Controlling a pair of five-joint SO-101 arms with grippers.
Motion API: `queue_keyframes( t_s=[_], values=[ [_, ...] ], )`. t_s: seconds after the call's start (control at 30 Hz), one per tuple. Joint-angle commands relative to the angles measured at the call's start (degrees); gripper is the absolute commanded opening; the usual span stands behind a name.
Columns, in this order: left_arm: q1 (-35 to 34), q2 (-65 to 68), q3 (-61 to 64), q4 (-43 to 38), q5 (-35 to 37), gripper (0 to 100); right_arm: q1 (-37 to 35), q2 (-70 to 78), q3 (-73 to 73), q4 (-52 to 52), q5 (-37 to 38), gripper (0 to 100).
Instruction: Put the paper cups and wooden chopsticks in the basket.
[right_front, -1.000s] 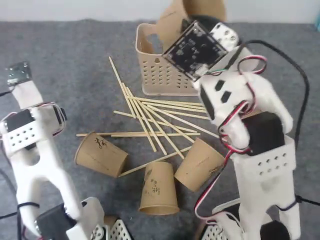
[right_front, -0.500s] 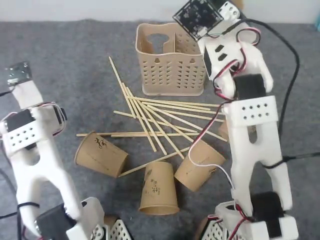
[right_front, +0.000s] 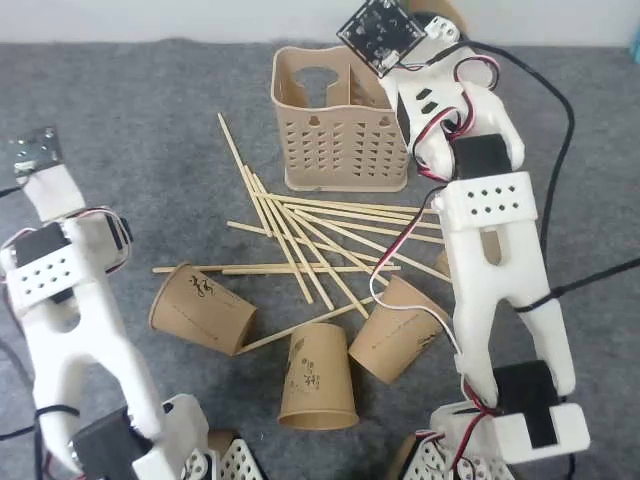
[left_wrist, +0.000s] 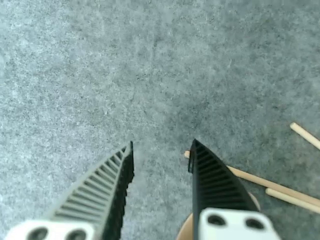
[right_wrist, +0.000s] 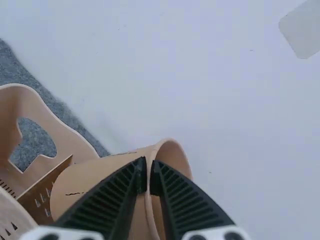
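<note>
Brown paper cup (right_wrist: 95, 177) — rim pinched by right gripper (right_wrist: 149, 162) — has swung beyond the beige slotted plastic basket (right_front: 345, 150), still undelivered; left gripper (left_wrist: 162, 145) fingers spread.

Matt paper cups (right_front: 201, 309), wooden chopsticks (right_front: 300, 240), perforated plastic basket (right_front: 340, 125).

No legible text, numbers or signs. Dark print on paper cups (right_front: 203, 308) well apart from right gripper (right_wrist: 148, 176): too small to read.
</note>
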Motion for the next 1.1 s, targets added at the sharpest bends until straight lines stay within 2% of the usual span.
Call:
queue_keyframes(
  t_s=[0.0, 0.2, 0.4, 0.67, 0.9, 1.07],
  values=[
    [0.0, -0.4, -0.6, -1.2, -0.4, 17, 0.2, 0.1, -0.4, -0.7, 0.5, 0.8],
    [0.2, -0.4, -0.6, -1.4, -0.4, 17, -1.8, 0.2, -0.9, -4.0, -0.4, 0.8],
    [0.2, -0.4, -0.6, -1.4, -0.4, 17, -5.5, 0.0, -0.9, -10.0, -6.1, 0.8],
    [0.2, -0.4, -0.6, -1.4, -0.4, 17, -10.3, 0.1, -0.4, -10.5, -5.9, 0.8],
    [0.1, -0.4, -0.6, -1.3, -0.4, 17, -10.2, 4.1, -1.4, -12.3, -5.8, 0.8],
    [0.1, -0.4, -0.6, -1.4, -0.4, 17, -7.5, -0.1, -1.4, -12.4, -5.7, 0.8]
  ],
)
